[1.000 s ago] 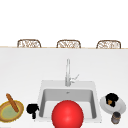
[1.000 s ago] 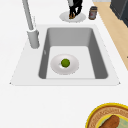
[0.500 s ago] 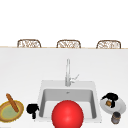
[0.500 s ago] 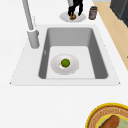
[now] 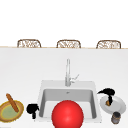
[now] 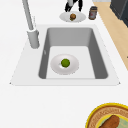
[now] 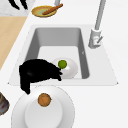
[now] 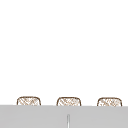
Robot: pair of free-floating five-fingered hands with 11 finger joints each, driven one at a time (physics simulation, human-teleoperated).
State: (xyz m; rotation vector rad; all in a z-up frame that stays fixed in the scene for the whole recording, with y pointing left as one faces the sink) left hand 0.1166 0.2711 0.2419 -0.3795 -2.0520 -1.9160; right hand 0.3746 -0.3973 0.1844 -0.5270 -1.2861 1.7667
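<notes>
My right hand point(image 5: 107, 93) hovers open over the far rim of a white plate point(image 5: 119, 107) to the right of the sink, fingers hanging down above a small brown round item point(image 5: 108, 102). In the right side view this hand point(image 7: 37, 72) sits between the sink's edge and the brown item point(image 7: 44, 99), not touching it. My left hand point(image 5: 32, 109) floats left of the sink, open with its fingers pointing down, holding nothing. Inside the sink point(image 6: 51, 41) a green lime point(image 6: 65, 62) rests on a white plate point(image 6: 56, 67).
A yellow-rimmed bowl point(image 5: 5, 113) with a brown stick-shaped item point(image 5: 12, 102) stands at the left. A dark jar point(image 5: 115, 117) stands by the right plate. A big red ball point(image 5: 67, 115) covers the sink's front. The tap point(image 5: 67, 72) rises behind the basin.
</notes>
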